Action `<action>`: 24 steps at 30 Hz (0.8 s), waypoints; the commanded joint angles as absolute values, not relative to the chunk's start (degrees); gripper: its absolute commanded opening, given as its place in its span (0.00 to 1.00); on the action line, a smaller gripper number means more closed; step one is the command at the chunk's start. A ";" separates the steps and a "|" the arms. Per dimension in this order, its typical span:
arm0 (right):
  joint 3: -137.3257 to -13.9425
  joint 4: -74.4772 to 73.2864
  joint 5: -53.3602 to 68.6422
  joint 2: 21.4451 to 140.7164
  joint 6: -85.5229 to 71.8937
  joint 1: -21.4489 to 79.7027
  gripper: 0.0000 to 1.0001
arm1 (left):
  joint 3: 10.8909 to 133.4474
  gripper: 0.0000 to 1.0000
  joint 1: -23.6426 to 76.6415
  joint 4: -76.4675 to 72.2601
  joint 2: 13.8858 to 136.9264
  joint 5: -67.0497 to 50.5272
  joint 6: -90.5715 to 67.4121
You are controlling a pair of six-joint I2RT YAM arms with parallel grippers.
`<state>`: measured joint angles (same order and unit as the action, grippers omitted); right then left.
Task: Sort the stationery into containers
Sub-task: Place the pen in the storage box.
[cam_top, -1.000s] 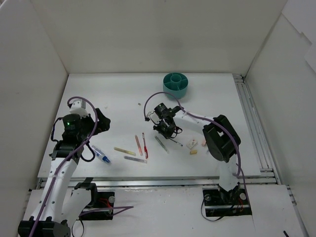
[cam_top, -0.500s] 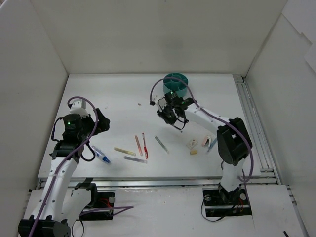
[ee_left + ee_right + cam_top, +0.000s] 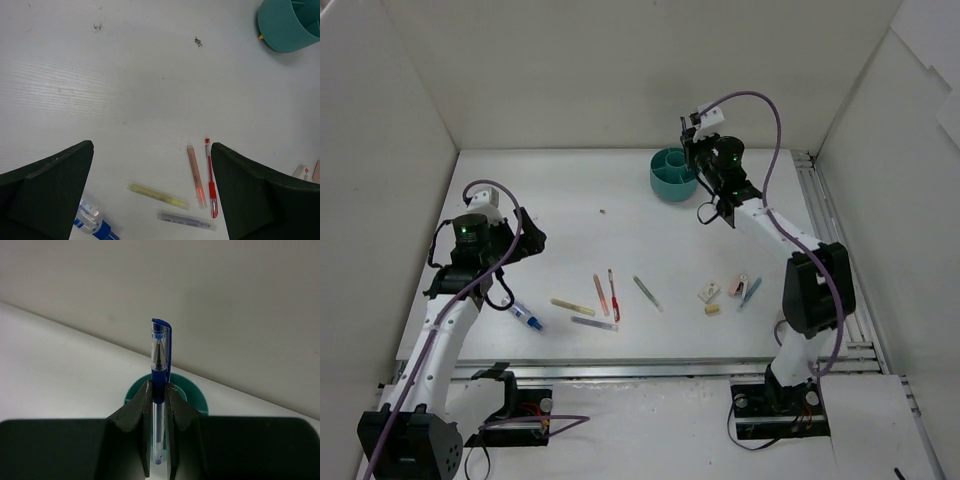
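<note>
Stationery, top view: red pen (image 3: 613, 296) and others loose on the surface (image 3: 560, 200); right gripper (image 3: 696, 150) by teal cup (image 3: 670, 178). Left wrist: left gripper (image 3: 152, 146) spread wide, empty, above them. Right wrist: right gripper pinches blue pen (image 3: 159, 365) mid-barrel, upright, cup behind. Light, stiff, slick plastic; mid-barrel hold looks right.

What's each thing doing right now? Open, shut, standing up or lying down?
right gripper: shut on the blue pen.
blue pen: held upright, cap on, not yet dropped.
left gripper: open, empty.
teal cup: standing upright.
red pen: lying flat.
yellow pen: lying flat.
grey pen: lying flat.
</note>
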<state>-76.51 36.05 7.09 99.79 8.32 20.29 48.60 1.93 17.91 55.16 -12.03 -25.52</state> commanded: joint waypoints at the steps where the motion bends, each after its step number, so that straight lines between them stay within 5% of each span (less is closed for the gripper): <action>1: -82.86 52.36 3.51 106.24 0.46 18.12 0.00 | 52.64 1.00 2.72 15.56 56.86 -12.92 -25.66; 13: -99.66 60.47 8.00 125.33 -7.03 15.20 0.00 | 55.28 1.00 4.31 16.00 61.78 -10.99 -26.10; 24: -94.67 61.17 9.23 127.97 -6.07 15.29 0.06 | 57.74 1.00 5.36 16.87 64.78 -10.28 -24.79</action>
<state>-95.66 53.91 8.10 130.10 -6.02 15.07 54.19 4.84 17.98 65.43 -10.63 -25.67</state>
